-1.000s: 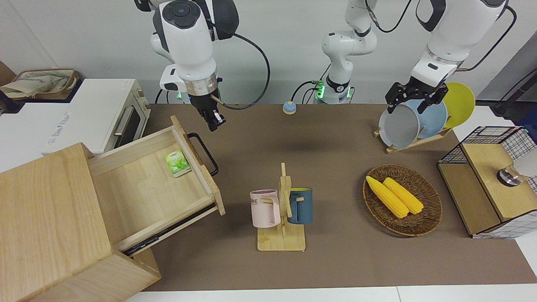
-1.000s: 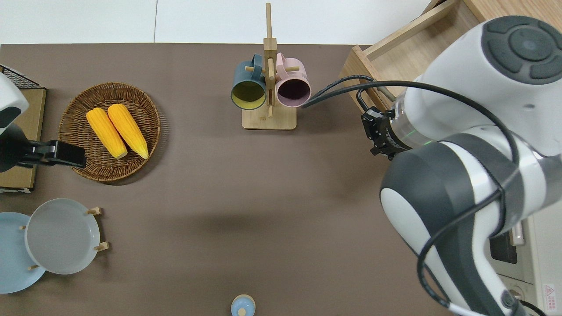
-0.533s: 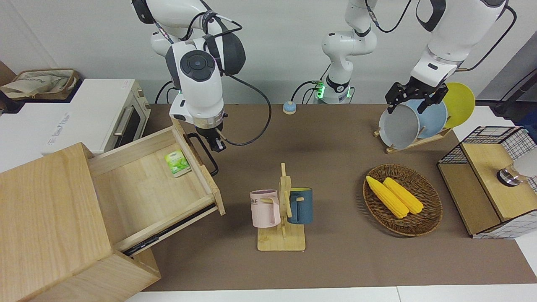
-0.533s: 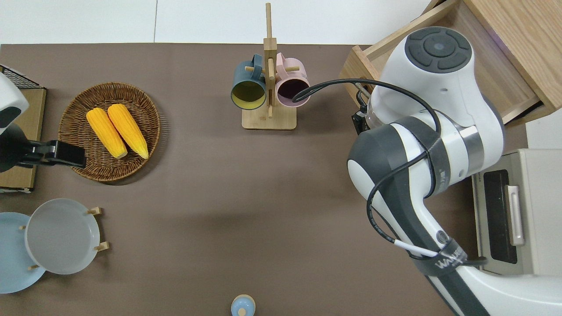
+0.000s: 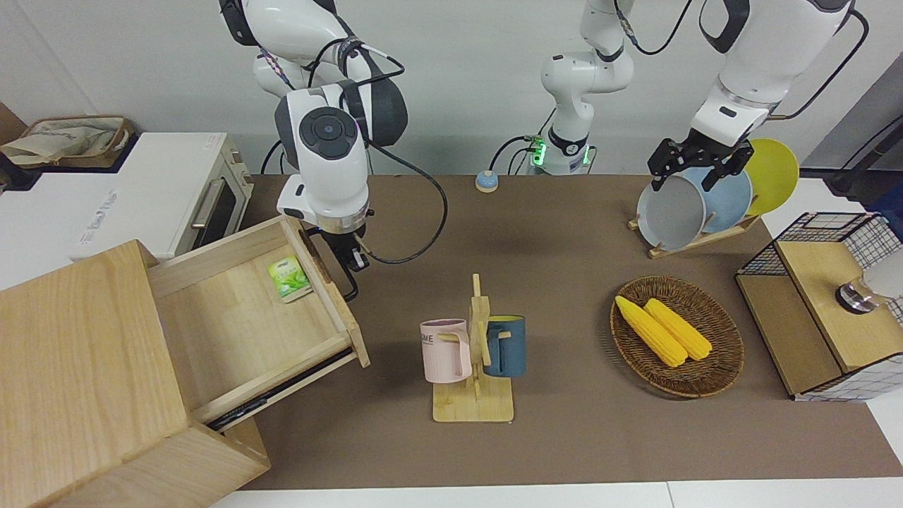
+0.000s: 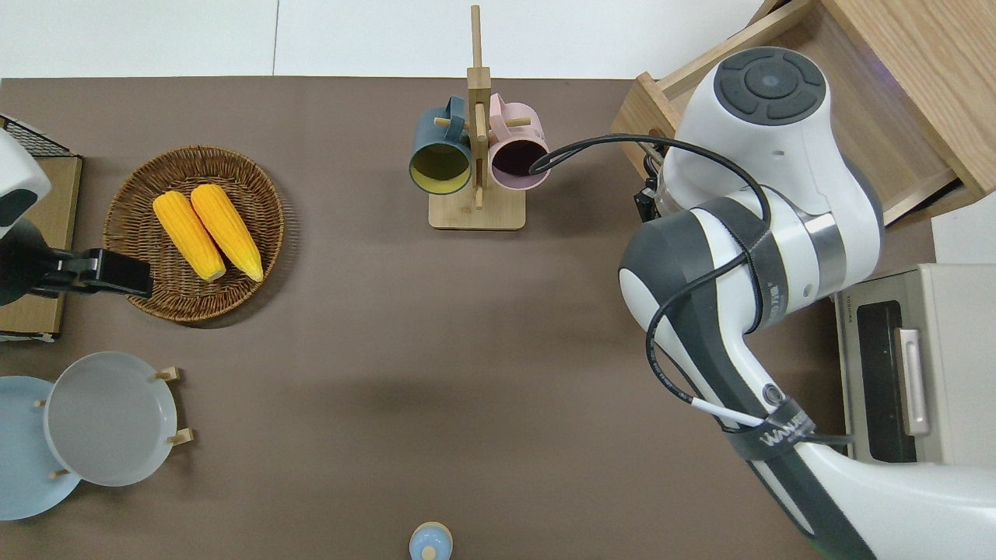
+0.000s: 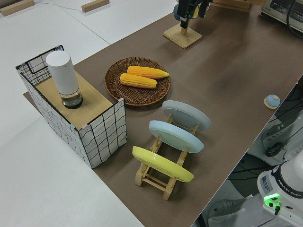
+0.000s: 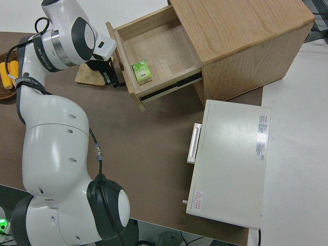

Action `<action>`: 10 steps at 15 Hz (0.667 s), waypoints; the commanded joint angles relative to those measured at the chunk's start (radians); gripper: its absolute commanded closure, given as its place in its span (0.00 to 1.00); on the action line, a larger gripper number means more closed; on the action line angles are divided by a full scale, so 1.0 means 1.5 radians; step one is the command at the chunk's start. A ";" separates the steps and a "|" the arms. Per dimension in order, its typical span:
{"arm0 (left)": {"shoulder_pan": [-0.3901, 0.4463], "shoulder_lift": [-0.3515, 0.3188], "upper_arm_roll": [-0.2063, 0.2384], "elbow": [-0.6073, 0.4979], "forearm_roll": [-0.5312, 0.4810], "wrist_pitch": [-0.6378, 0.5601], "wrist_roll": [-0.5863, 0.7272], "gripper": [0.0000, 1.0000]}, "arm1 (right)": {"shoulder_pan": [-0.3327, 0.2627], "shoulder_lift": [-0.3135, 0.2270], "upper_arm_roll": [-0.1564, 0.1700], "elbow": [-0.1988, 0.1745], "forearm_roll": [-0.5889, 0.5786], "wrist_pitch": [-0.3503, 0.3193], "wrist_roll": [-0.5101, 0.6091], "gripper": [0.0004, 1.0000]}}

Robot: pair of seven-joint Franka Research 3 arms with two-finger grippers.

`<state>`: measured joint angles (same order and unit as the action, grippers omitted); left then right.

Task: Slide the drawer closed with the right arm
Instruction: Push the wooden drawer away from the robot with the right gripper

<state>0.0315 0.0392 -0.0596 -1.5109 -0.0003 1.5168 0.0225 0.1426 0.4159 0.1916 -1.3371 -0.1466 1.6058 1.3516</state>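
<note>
The drawer [image 5: 247, 317] stands open out of the large pale-wood box [image 5: 77, 367] at the right arm's end of the table. A green packet [image 5: 288, 277] lies in it. The drawer also shows in the right side view [image 8: 164, 56] and in the overhead view [image 6: 887, 132]. My right gripper [image 5: 350, 259] is low, shut and empty, and rests against the front panel [image 5: 331, 296] at the black loop handle [image 5: 351, 291]. It also shows in the right side view [image 8: 109, 78]. In the overhead view the right arm [image 6: 762, 155] hides it. My left gripper [image 5: 695, 168] is parked.
A white toaster oven [image 5: 141, 190] stands beside the box, nearer to the robots. A mug rack [image 5: 473, 353] with two mugs stands mid-table. A wicker basket [image 5: 719, 367] with corn, a plate rack [image 5: 677, 243] and a wire-mesh box [image 5: 825, 303] are toward the left arm's end.
The right gripper came down to the drawer's front panel and handle. The drawer, with the green packet, has since slid a little way into the box.
</note>
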 commanded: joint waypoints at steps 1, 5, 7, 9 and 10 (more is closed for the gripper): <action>0.003 0.008 -0.004 0.017 0.011 -0.013 0.006 0.01 | -0.033 0.010 0.009 0.008 -0.016 0.044 -0.043 1.00; 0.003 0.008 -0.004 0.016 0.011 -0.013 0.006 0.01 | -0.063 0.029 0.008 0.015 -0.016 0.098 -0.069 1.00; 0.003 0.008 -0.004 0.017 0.011 -0.013 0.006 0.01 | -0.078 0.037 0.007 0.025 -0.017 0.099 -0.089 1.00; 0.003 0.008 -0.004 0.017 0.011 -0.013 0.006 0.01 | -0.094 0.040 0.003 0.025 -0.017 0.103 -0.114 1.00; 0.003 0.008 -0.004 0.017 0.011 -0.013 0.006 0.01 | -0.102 0.043 0.003 0.033 -0.017 0.102 -0.123 1.00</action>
<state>0.0315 0.0392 -0.0596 -1.5109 -0.0003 1.5168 0.0225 0.0292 0.4525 0.1870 -1.3281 -0.1486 1.7482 1.2219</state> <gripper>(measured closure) 0.004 0.991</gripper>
